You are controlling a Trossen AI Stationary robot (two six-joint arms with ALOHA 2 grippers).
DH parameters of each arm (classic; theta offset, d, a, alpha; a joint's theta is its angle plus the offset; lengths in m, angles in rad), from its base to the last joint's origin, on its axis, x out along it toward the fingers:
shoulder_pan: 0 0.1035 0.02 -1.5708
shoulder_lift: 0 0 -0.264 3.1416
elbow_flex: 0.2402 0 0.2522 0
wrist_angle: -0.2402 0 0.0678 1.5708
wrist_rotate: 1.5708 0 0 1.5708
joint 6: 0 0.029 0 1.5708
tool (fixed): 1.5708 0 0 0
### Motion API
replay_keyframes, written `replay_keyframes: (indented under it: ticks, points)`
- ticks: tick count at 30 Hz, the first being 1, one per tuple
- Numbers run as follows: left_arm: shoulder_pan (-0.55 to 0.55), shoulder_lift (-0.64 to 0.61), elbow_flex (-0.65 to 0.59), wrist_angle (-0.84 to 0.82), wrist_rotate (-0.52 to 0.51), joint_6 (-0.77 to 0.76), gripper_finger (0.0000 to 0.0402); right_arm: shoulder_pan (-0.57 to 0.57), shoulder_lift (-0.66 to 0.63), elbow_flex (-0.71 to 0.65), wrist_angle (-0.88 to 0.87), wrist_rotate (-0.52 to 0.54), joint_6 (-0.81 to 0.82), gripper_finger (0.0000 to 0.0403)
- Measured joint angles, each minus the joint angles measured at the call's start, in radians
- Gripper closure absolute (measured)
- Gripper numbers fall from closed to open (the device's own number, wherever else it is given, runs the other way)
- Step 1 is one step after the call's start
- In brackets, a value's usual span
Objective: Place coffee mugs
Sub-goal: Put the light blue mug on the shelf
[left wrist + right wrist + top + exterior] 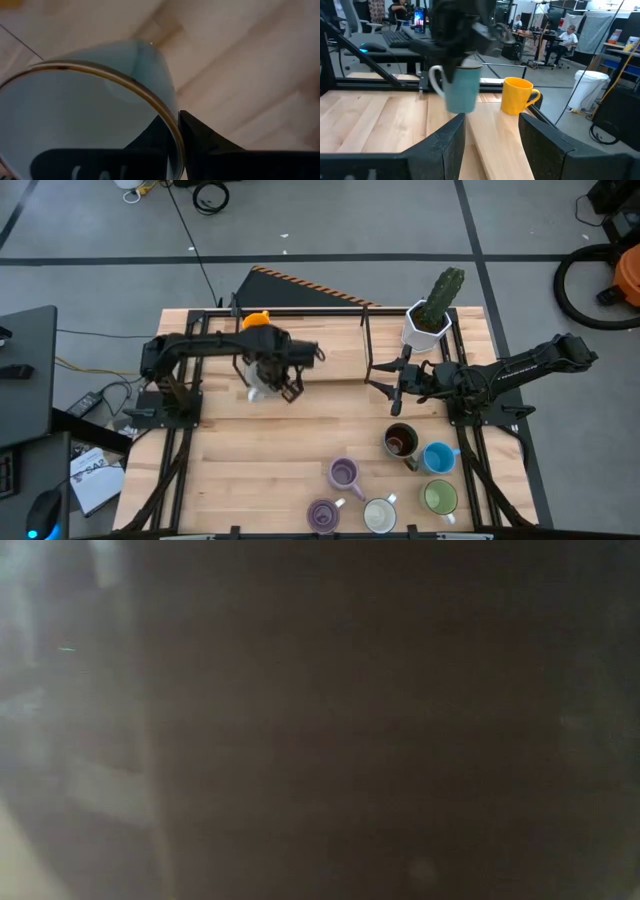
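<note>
**High view: teal mug gripped at its rim by the left arm, eight mugs counted**

One wooden table (250,480) is seen, with two dark arms over it. One white angular pot (425,330) with a cactus stands just beyond the right gripper (395,395).

Eight mugs are counted. Six are grouped on the near side of the right gripper: one dark brown mug (401,441), one blue mug (438,458), one green mug (439,498), one white mug (379,515) and two purple mugs (343,473). One orange mug (516,95) stands just behind the left gripper (272,376), upright, handle turned sideways.

The eighth, a teal mug (462,89), is held by the left gripper, whose fingers (200,140) are closed on the rim, one inside and one outside the wall. It hangs directly under the gripper, raised off the table, its long axis slightly tilted from vertical, mouth up, handle to one side.

The right gripper's fingers stand apart with nothing between them.

The low view is blocked by a dark blur.
</note>
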Motion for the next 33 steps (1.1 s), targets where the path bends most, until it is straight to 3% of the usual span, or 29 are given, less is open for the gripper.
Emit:
replay_keyframes:
  ticks: [14, 33]
  points:
    - [0.204, 0.089, 0.001, 0.002, -0.032, 0.021, 0.0366, 0.0, 0.0, 0.0, 0.004, -0.004, 0.0, 0.0213]
    - [0.323, 0.108, 0.0, 0.017, -0.009, 0.011, 0.0365, 0.009, 0.0, 0.0, 0.002, -0.005, -0.009, 0.0213]
